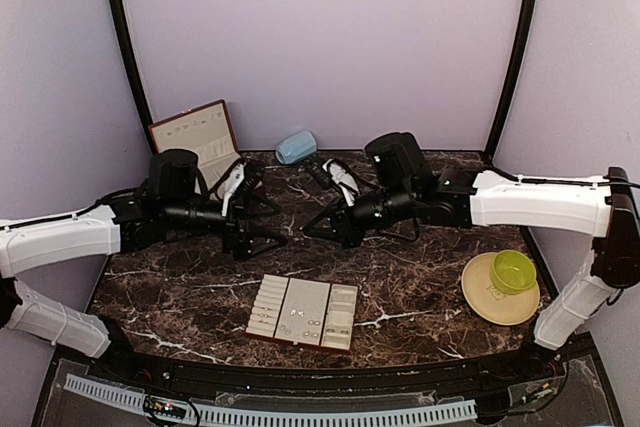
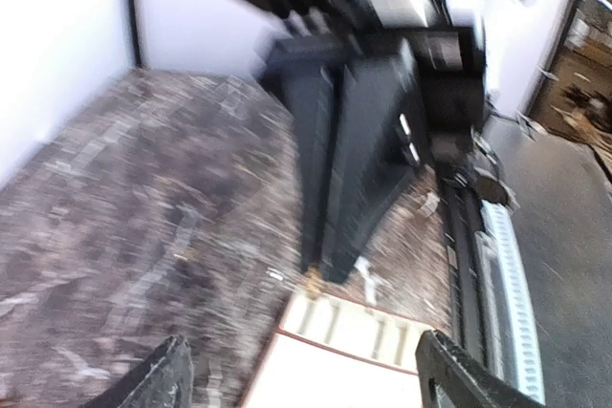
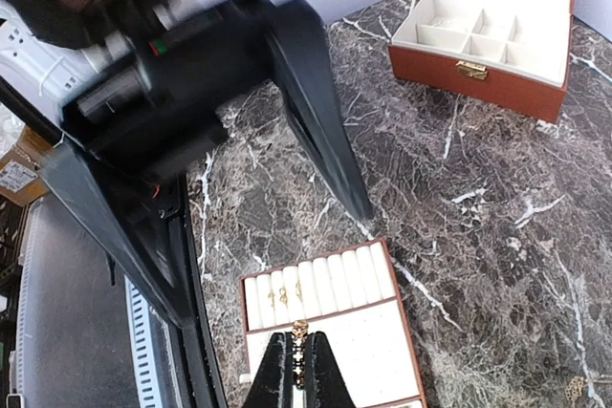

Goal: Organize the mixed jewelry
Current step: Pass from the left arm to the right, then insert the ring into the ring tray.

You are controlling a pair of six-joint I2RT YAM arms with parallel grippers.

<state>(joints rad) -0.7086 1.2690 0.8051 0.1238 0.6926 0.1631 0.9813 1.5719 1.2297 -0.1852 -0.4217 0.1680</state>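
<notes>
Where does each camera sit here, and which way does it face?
Top external: above and behind the arms, looking down at the table; both arms show.
Left wrist: blurred, faces the right pincer; own fingers at bottom.
Right wrist: faces the open left pincer; own fingers grip a gold piece.
Shared: all three show the tray.

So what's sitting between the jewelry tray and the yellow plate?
Nothing; the top view shows only bare marble tabletop between tray and plate.

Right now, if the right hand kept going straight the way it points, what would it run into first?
Most likely the left hand: its open black fingers fill the view just ahead of the right hand, which pinches a small gold jewelry piece. The jewelry tray lies below; depth is unclear.
</notes>
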